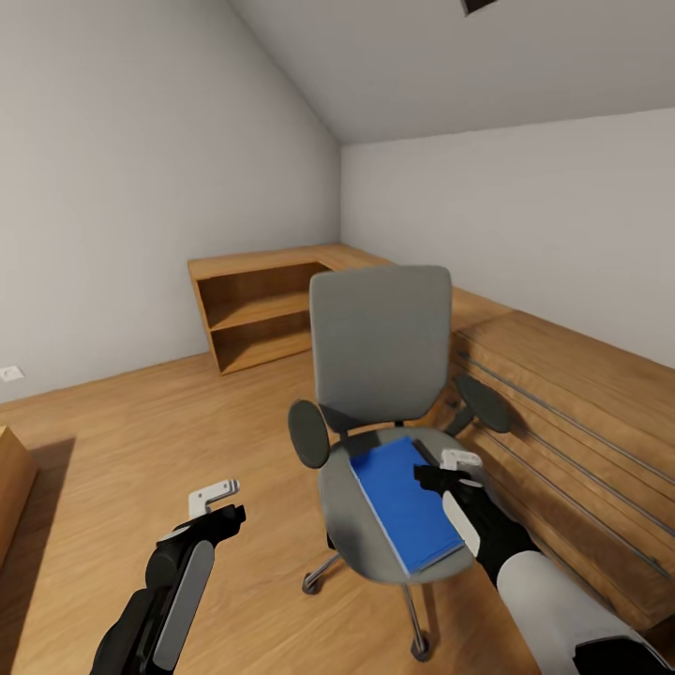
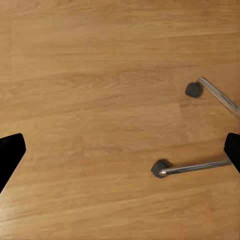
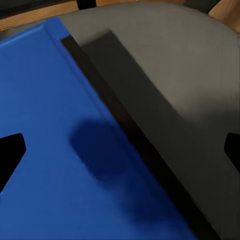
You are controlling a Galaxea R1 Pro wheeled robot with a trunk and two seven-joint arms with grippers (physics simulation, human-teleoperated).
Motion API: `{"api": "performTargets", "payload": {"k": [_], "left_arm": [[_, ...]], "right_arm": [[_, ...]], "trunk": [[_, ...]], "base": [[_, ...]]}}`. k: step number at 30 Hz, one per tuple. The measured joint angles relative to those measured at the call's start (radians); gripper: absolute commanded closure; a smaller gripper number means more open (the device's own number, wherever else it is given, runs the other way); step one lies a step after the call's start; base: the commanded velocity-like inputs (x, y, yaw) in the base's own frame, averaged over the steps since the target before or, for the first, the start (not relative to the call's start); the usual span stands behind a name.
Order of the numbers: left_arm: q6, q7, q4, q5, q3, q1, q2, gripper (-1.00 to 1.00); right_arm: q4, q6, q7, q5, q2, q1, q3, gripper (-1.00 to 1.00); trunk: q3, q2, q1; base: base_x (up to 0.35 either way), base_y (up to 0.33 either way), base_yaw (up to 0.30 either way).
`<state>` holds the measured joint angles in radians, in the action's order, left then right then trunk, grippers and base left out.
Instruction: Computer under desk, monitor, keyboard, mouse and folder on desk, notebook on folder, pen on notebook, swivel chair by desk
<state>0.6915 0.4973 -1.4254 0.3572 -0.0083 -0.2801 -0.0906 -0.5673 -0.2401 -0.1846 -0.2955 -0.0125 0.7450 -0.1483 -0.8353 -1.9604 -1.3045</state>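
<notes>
The grey swivel chair [image 1: 380,347] stands in the middle of the head view with its back towards the far wall. The bright-blue folder [image 1: 403,502] lies flat on its seat. My right gripper [image 1: 441,469] hovers open just over the folder's right edge. In the right wrist view the folder [image 3: 60,125] and the grey seat [image 3: 175,90] lie side by side under the right gripper [image 3: 120,150]. My left gripper [image 1: 223,506] is open above bare floor left of the chair. Beneath the left gripper [image 2: 120,150] I see the chair's chrome base leg [image 2: 195,167].
A low wooden shelf unit [image 1: 262,309] fills the back corner. A light wooden dresser with long bar handles [image 1: 581,431] runs along the right, close behind the chair. Another wooden piece [image 1: 11,478] juts in at the left edge. Wooden floor [image 1: 141,441] stretches left of the chair.
</notes>
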Motion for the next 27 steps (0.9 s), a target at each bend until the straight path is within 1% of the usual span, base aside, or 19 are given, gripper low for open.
{"api": "performTargets", "payload": {"k": [2,8,9,10,12,15,16,24,27], "left_arm": [[0.000,0.000,0.000,0.000,0.000,0.000,0.000,-1.00],[0.003,0.001,-0.002,0.000,0.000,0.000,0.000,-1.00],[0.003,0.002,-0.003,0.001,0.000,0.000,0.000,-1.00],[0.003,0.003,-0.004,0.001,0.000,0.000,0.000,-1.00],[0.003,0.003,-0.008,0.002,0.000,0.000,-0.001,-1.00],[0.003,0.004,-0.010,0.002,0.000,0.000,-0.001,-1.00],[0.003,0.004,-0.010,0.002,0.000,0.000,-0.001,-1.00],[0.003,0.004,-0.011,0.002,0.000,0.000,-0.002,-1.00],[0.003,0.004,-0.011,0.002,0.000,0.000,-0.002,-1.00]], "right_arm": [[0.000,0.000,-0.002,0.000,0.000,0.000,-0.010,-1.00],[0.002,-0.002,-0.003,0.001,0.000,0.000,-0.020,-1.00],[0.002,-0.003,-0.003,0.002,0.000,0.000,-0.027,-1.00],[0.002,-0.004,-0.004,0.002,0.000,0.000,-0.039,-1.00],[0.002,-0.005,-0.004,0.001,0.000,0.000,-0.082,-1.00],[0.002,-0.005,-0.004,0.001,0.000,0.000,-0.110,-1.00],[0.002,-0.005,-0.005,0.000,0.000,0.000,-0.117,-1.00],[-0.010,-0.006,-0.006,0.006,-0.001,0.000,-0.128,-1.00],[-0.010,-0.006,-0.008,0.004,-0.001,0.000,-0.129,-1.00]], "trunk": [[0.000,0.000,0.000],[0.000,0.000,0.000],[0.000,0.000,0.000],[0.000,0.000,0.000],[0.000,0.000,0.000],[0.000,0.000,0.000],[-0.003,-0.007,-0.004],[-0.028,-0.063,-0.035],[-0.028,-0.063,-0.035]], "base": [[0.092,0.000,0.000],[0.027,0.000,0.000],[0.007,0.000,0.000],[0.004,0.000,0.000],[0.002,0.000,0.000],[0.000,0.000,0.000],[0.000,0.000,0.000],[0.000,0.000,0.000],[0.000,0.000,0.000]]}}
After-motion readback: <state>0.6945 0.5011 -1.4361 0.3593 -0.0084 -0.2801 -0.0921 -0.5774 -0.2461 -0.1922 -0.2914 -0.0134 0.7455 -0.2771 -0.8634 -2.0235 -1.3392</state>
